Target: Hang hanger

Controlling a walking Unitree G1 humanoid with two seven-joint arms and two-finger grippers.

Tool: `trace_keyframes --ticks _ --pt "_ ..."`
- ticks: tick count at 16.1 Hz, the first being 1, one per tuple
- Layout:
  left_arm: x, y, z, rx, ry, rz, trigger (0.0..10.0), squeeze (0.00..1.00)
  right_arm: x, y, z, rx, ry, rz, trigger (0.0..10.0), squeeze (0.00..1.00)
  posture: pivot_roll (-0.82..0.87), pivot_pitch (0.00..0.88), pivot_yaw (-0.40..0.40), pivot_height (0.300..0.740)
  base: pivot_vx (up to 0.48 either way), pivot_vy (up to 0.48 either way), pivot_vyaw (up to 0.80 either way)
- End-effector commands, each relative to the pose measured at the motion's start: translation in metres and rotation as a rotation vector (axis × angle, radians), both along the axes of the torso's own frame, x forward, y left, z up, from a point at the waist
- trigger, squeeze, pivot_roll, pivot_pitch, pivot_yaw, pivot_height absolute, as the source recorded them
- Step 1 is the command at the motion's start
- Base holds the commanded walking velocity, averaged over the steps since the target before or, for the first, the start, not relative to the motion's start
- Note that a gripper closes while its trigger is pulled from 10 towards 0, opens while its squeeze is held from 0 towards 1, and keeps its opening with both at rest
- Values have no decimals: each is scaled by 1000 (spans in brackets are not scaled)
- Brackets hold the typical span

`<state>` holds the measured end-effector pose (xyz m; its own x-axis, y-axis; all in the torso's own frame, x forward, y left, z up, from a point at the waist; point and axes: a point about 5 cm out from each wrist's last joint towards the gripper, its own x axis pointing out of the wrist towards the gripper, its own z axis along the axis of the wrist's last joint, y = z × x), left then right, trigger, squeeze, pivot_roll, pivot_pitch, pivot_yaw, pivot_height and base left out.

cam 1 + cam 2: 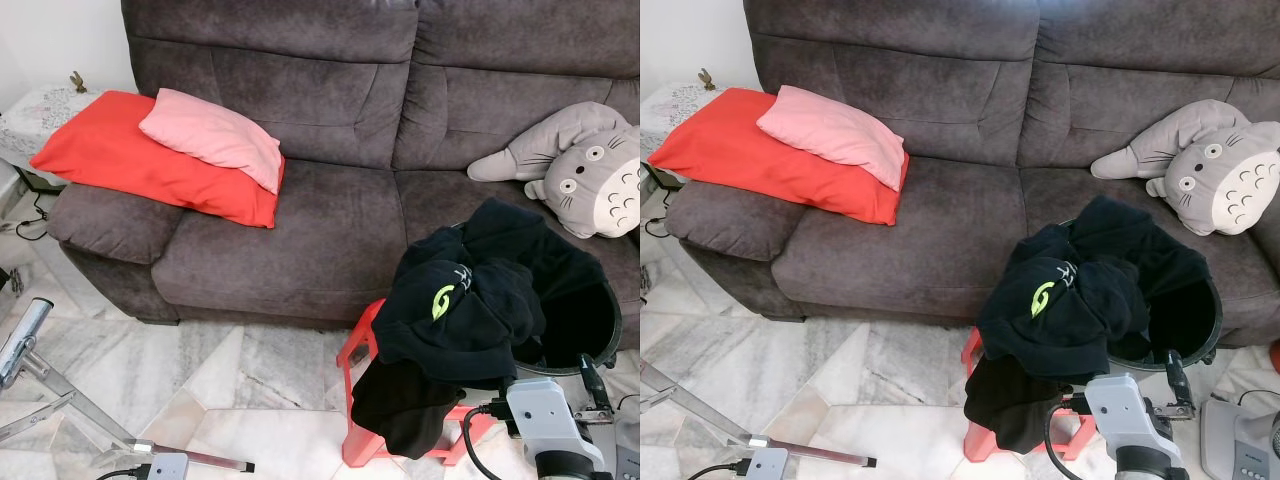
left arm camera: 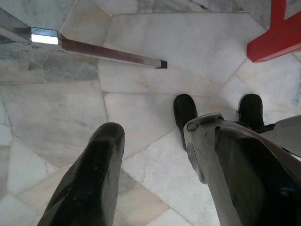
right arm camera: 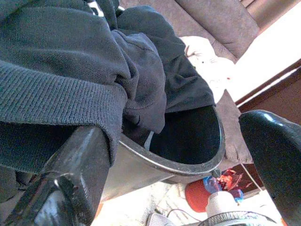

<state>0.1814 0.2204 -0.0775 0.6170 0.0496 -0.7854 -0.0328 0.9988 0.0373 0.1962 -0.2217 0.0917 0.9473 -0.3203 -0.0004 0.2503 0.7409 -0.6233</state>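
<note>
No hanger can be made out yet, so at lower right the right gripper (image 3: 178,155), fingers spread and empty, is judged poised to search the black clothes (image 1: 470,300) in the bucket (image 1: 600,340).

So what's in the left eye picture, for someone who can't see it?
A dark grey sofa fills the back, with a pink pillow on a red pillow at its left and a grey plush toy at its right. In front, black clothes spill from a black bucket onto a red stool on the marble floor.
</note>
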Motion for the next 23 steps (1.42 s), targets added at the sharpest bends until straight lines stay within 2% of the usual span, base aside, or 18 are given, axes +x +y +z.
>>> trace_keyframes --ticks 1,3,5,9,14,15,19,20,21,23 --pt "-11 1 -5 7 49 -18 10000 0 -3 -6 -4 12 3 -32 10000 0 -182 186 -29 740 0 0 0" --pt "-11 1 -5 6 49 -18 10000 0 -1 -6 -2 19 -17 -32 10000 0 -181 187 -29 740 0 0 0" --pt "-11 0 -5 6 50 -22 10000 0 3 -4 -10 124 -3 -54 10000 0 -179 186 -28 740 0 0 0" --pt "-11 1 -5 11 51 -28 10000 0 16 -2 -5 109 -36 -40 10000 0 -174 186 -24 740 0 0 0" --pt "-11 2 -5 12 51 -30 10000 0 18 -5 -5 101 -39 -63 10000 0 -171 190 -21 740 0 0 0" --pt "-11 2 -5 12 52 -31 10000 0 17 -6 -7 100 -33 -66 0 0 -171 190 -20 740 0 0 0" --pt "-11 1 -5 13 51 -33 10000 0 16 -8 -9 88 -27 -77 0 0 -169 191 -21 740 0 0 0" --pt "-11 2 -5 14 51 -33 10000 0 16 -9 -10 87 -24 -81 824 0 -168 190 -22 740 0 0 0" --pt "-11 2 -5 13 51 -33 10000 0 16 -10 -11 91 -20 -85 10000 0 -168 191 -21 740 0 0 0" --pt "-11 2 -5 14 50 -33 10000 0 18 -11 -12 94 -18 -80 10000 0 -168 191 -21 740 0 0 0"
